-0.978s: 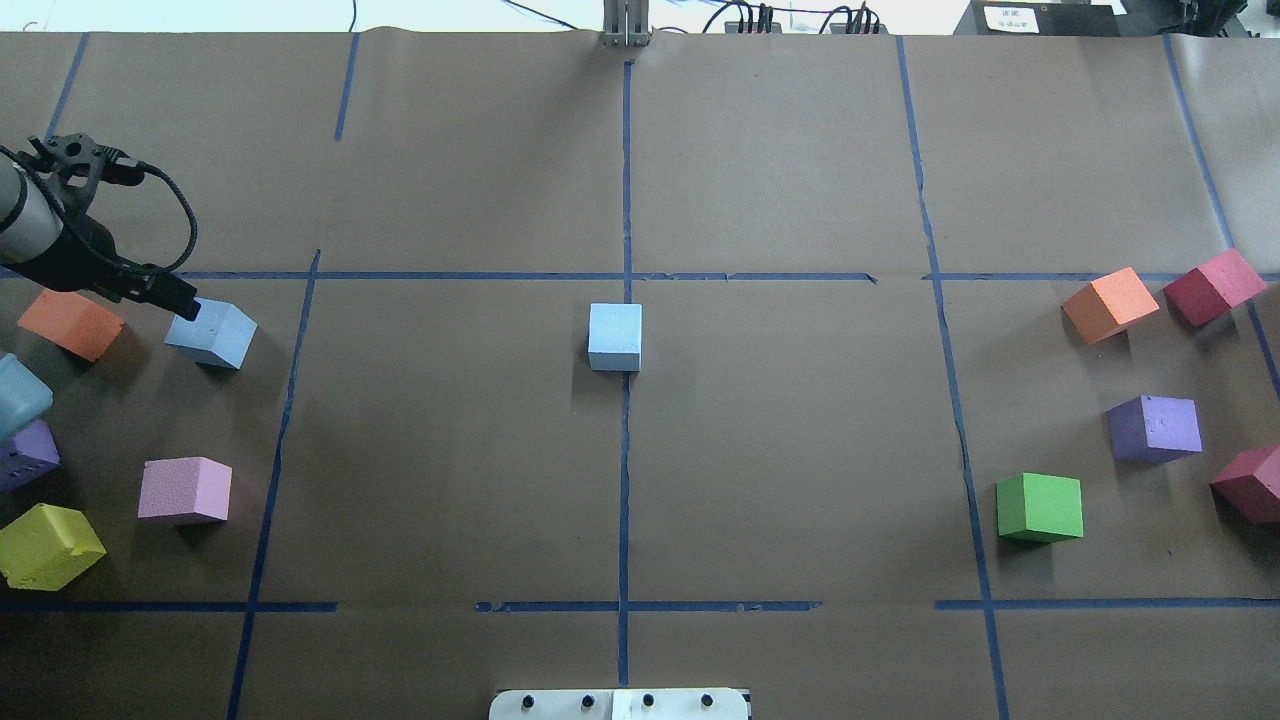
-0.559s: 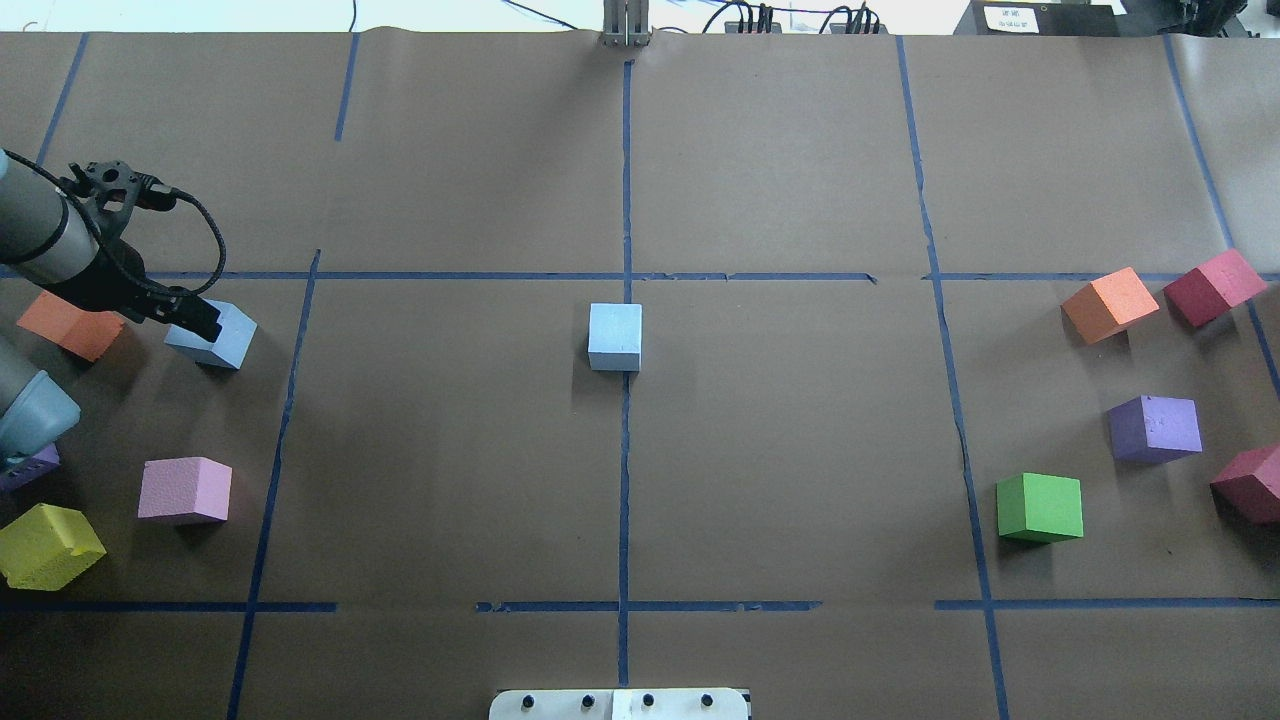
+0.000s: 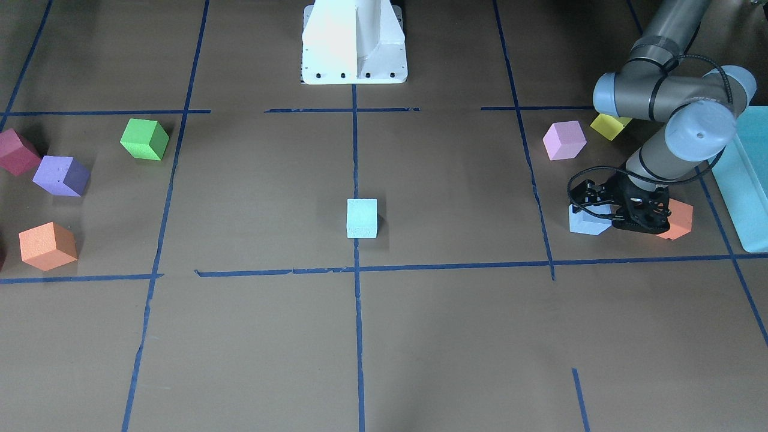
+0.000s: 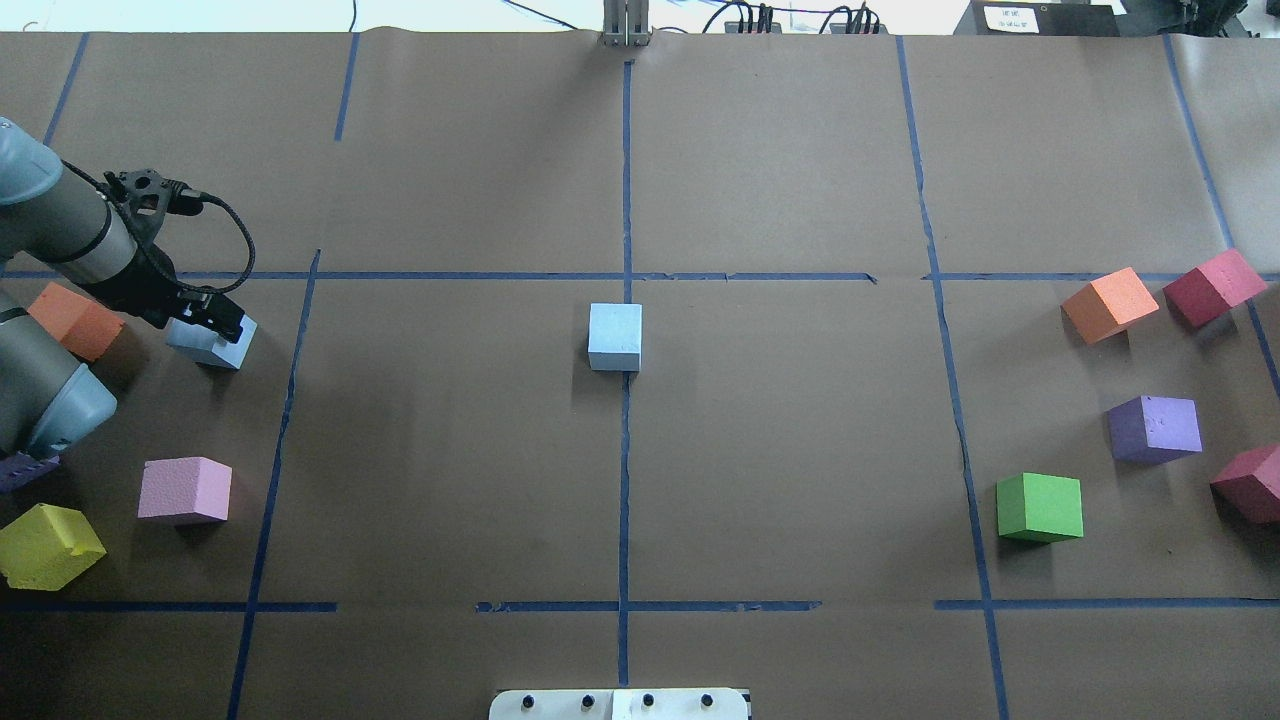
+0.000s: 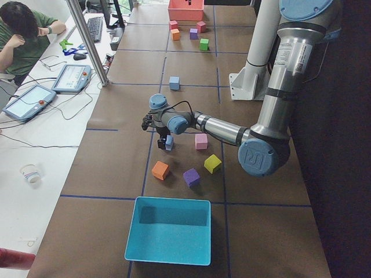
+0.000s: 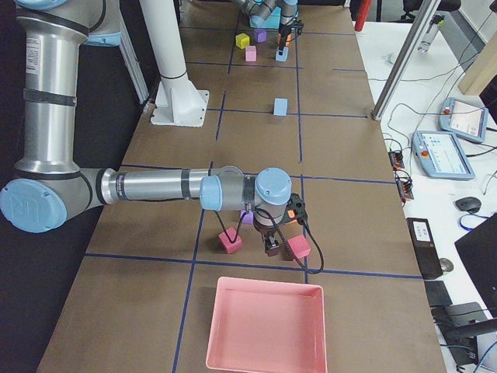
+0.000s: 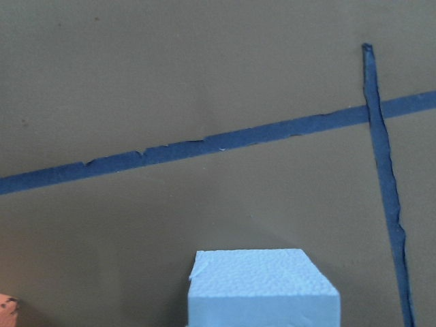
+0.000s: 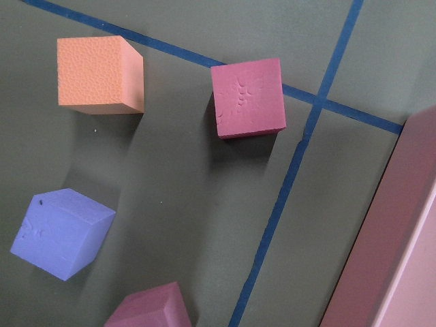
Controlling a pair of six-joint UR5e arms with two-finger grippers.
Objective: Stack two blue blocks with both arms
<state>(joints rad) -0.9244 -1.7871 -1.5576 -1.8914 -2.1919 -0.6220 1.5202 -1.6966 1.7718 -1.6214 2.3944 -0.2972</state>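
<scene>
Brown paper-covered counter [image 4: 450, 450] with a blue tape grid. Far left: left tool [image 4: 215, 322] sits over the sky-blue foam cube [image 4: 232, 348]. Its fingers are lost against the black body, so can't tell if spread or pinching. The wrist view shows only the cube's top face and one side face, low centre.

The cube is likely very light, soft and grainy, not slippery, and gives under pressure. Best hold is 2 opposite flat sides at mid-height with a gentle pinch. It sits skewed to the tape lines, so the wrist should match that.

Orange foam cube [image 4: 70, 318] is just beside it on the arm side, a bump risk. Pink foam cube [image 4: 185, 490] and yellow foam cube [image 4: 45, 545] are apart.

Centre: aqua foam cube [image 4: 614, 337] alone on the middle line, path looks open.

Right: green foam cube [image 4: 1040, 507] and purple foam cube [image 4: 1155, 428] are well apart, no obstacle. Right tool [image 6: 269, 247] is raised near the pink tray [image 6: 264, 326], state can't tell.
</scene>
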